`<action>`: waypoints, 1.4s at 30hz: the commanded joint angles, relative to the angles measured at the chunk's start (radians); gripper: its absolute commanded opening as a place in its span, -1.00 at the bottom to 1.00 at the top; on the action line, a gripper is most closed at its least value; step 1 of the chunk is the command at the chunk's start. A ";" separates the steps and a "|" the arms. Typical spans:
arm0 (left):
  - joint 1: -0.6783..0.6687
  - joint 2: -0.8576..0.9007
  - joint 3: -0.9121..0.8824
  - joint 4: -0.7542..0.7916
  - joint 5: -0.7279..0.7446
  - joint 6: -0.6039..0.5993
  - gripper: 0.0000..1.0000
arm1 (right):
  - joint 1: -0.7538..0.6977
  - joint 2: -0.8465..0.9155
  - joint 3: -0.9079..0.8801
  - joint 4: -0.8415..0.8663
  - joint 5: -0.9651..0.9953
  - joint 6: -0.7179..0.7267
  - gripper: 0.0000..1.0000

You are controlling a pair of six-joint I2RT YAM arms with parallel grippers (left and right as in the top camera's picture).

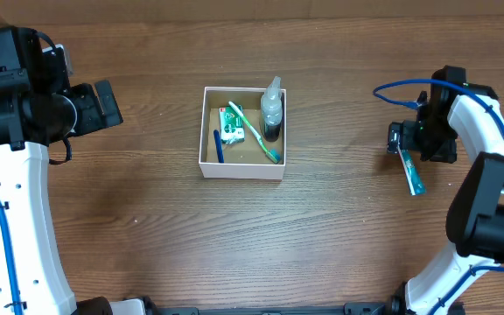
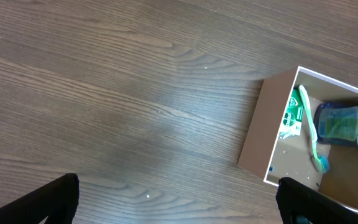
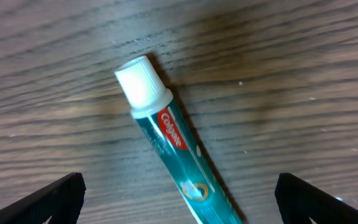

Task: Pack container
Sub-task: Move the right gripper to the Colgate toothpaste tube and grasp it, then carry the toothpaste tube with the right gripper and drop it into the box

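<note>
The container [image 1: 243, 169], a small square box with white walls and a brown floor, sits mid-table and shows in the left wrist view [image 2: 253, 146]. It holds a green toothbrush [image 1: 254, 131], a green floss pack [image 1: 231, 125], a small blue stick [image 1: 219, 146] and a clear mouthwash bottle [image 1: 272, 107]. A teal Colgate toothpaste tube [image 3: 179, 158] with a white cap lies on the table at the right [image 1: 413, 172]. My right gripper [image 3: 179, 202] is open, straddling the tube just above it. My left gripper [image 2: 179, 202] is open and empty, far left of the container.
The table is dark wood. The left arm [image 1: 24, 96] stands at the far left and the right arm [image 1: 488, 192] along the right edge, with blue cables on both.
</note>
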 commanded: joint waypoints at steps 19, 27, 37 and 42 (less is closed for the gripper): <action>-0.007 0.003 -0.005 0.011 0.010 0.019 1.00 | 0.004 0.055 -0.150 0.145 -0.017 -0.007 0.03; -0.007 0.003 -0.005 0.010 0.011 0.019 1.00 | 0.004 0.055 -0.149 0.150 -0.016 0.012 -0.42; -0.007 0.003 -0.005 0.004 0.010 0.019 1.00 | 0.004 0.050 -0.095 0.103 -0.016 0.042 -0.92; -0.007 0.003 -0.005 0.005 0.011 0.019 1.00 | 0.010 -0.020 0.027 0.019 -0.056 0.090 -0.92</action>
